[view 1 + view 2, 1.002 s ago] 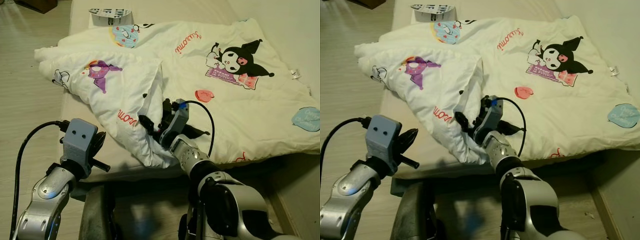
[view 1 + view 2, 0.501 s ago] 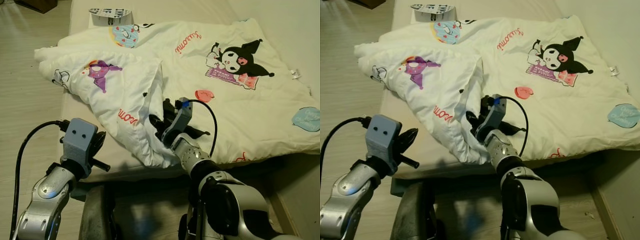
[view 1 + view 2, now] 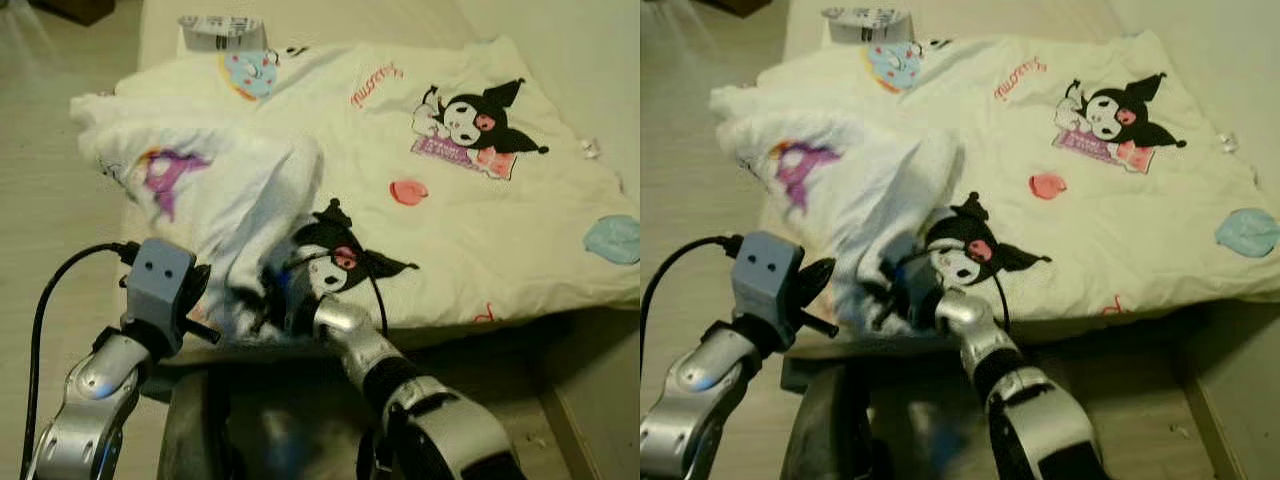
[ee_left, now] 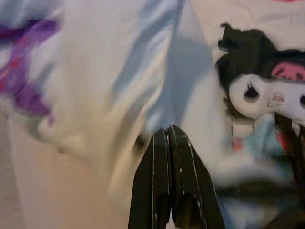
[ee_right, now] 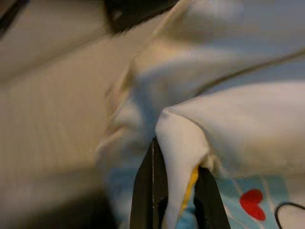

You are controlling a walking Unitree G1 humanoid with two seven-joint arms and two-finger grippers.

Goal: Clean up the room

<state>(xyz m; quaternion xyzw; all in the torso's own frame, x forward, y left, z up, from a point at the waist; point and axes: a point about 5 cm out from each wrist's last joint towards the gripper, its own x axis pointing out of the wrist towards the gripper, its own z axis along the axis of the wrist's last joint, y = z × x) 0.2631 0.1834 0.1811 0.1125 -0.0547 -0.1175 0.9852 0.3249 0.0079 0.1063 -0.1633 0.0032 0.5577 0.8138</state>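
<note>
Right wrist view has the right gripper (image 5: 174,191) with its fingers pinching a fold of the white cartoon-print blanket (image 3: 470,190), which sprawls over the bed (image 3: 160,30) across the upper and middle frame. In the left eye view that gripper sits at lower centre, by the bed's near edge, under a bunched flap. The left gripper (image 4: 170,143), fingers pressed together, hovers beside the flap, lower left. To spread it well (my judgement), keep the pinch firm and draw the flap flat.

Beige bed (image 3: 160,40), white cartoon-print duvet (image 3: 480,200) spread across, small box (image 3: 222,32) at far edge
</note>
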